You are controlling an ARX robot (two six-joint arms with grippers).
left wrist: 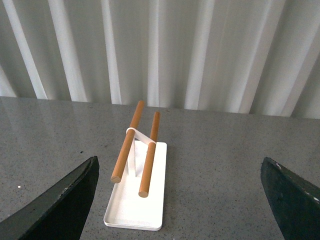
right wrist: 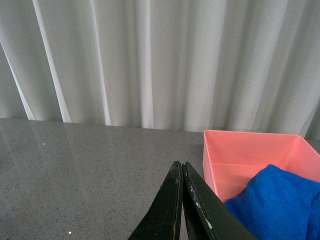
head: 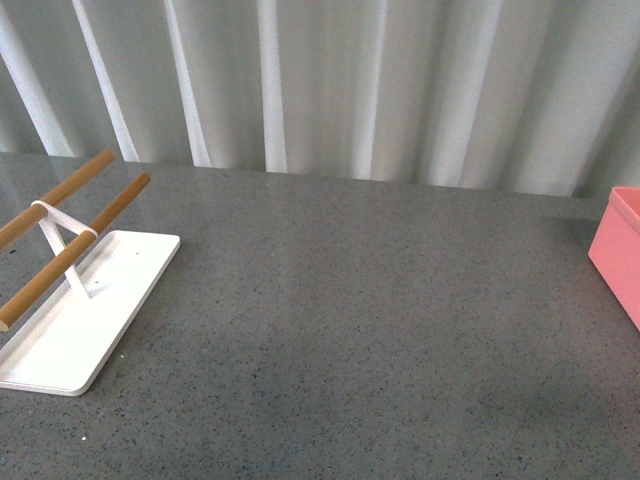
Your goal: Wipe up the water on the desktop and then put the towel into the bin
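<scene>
- The blue towel is seen just beside the right gripper, whose jaws are pressed together and empty.
- The towel lies at the pink bin; whether it rests fully inside cannot be told.
- The left gripper is held wide apart over the desk, well away.

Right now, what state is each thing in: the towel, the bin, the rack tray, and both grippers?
towel: bunched, lying in the bin, over its near wall.
bin: upright, open-topped, holding the towel.
white tray: flat on the desktop, nothing draped on its two wooden rods.
left gripper: open, holding nothing.
right gripper: shut, holding nothing.
</scene>
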